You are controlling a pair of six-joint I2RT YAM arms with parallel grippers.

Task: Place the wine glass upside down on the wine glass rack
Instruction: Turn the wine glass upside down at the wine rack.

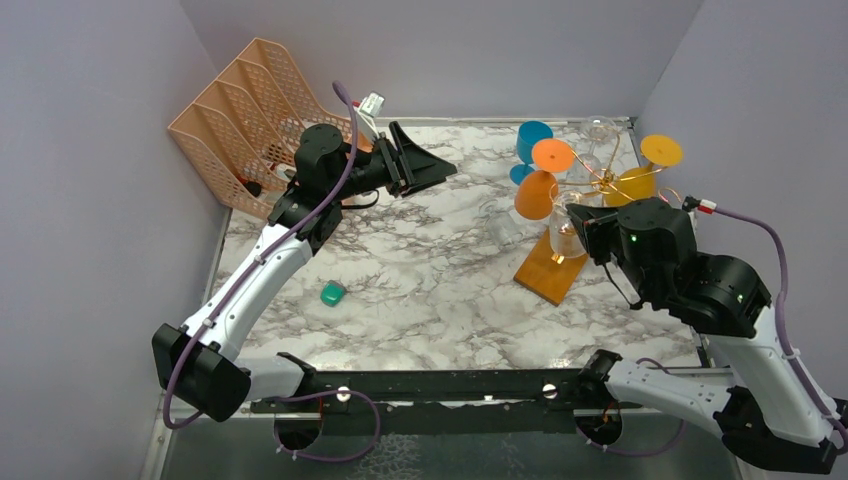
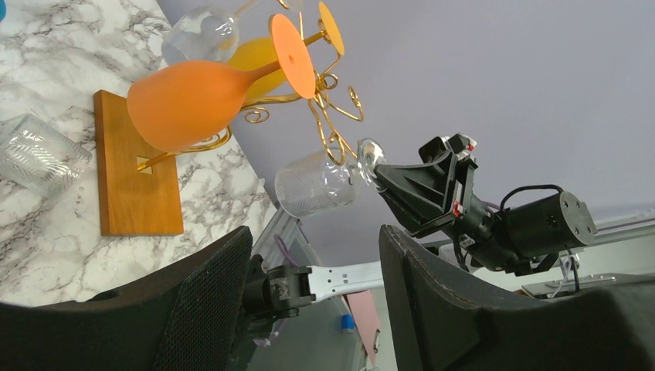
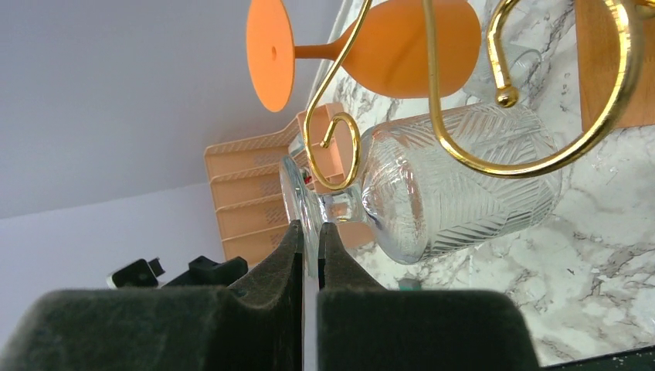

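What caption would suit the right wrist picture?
End effector pinching the foot of a clear glass, bowl down, at the gold rack.

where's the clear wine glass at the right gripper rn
Top view, right of centre: the wine glass is bowl-down at a near arm of the wine glass rack, above the wooden base, beside the orange glass, foot pinched by the right gripper.
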